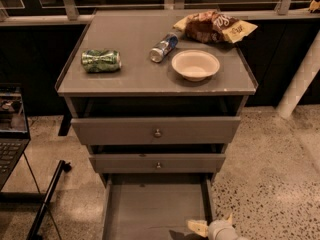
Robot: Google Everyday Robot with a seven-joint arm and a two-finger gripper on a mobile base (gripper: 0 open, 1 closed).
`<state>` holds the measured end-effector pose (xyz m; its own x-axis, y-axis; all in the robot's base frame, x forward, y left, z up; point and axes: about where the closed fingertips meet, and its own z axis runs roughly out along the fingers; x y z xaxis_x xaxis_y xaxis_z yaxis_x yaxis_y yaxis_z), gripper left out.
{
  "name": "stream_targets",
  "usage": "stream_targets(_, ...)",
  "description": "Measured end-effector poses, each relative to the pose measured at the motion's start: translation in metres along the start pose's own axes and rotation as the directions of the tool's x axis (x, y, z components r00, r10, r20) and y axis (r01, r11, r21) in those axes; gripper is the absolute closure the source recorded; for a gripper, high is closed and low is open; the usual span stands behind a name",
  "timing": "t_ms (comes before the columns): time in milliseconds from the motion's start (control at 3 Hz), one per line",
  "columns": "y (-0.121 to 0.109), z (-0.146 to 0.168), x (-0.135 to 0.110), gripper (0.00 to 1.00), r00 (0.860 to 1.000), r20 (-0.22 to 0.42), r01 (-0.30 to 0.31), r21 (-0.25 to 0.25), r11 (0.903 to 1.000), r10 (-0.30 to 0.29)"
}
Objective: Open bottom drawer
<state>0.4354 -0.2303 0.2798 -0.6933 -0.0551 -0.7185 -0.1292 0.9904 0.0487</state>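
Observation:
The grey cabinet has three drawers. The bottom drawer [155, 204] is pulled far out, showing its plain grey inside; its front panel and knob are below the picture's edge. The middle drawer [157, 163] and the top drawer [156, 130] stand slightly out, each with a small round knob. My gripper [212, 228] shows only partly at the bottom edge, over the right front corner of the open bottom drawer.
On the cabinet top [130, 79] lie a crushed green can [101, 61], a small can on its side [163, 47], a white bowl [195, 64] and snack bags [215, 26]. A laptop on a stand [10, 129] is at the left. A white post [300, 84] is at the right.

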Motion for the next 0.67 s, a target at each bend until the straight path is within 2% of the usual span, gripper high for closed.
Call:
stream_targets(333, -0.0017, -0.0093, -0.0117, 0.00, 0.998, 0.057, 0.000, 0.012, 0.9999, -0.001)
stream_targets(667, -0.0017, -0.0093, -0.0117, 0.00, 0.998, 0.057, 0.000, 0.012, 0.9999, -0.001)
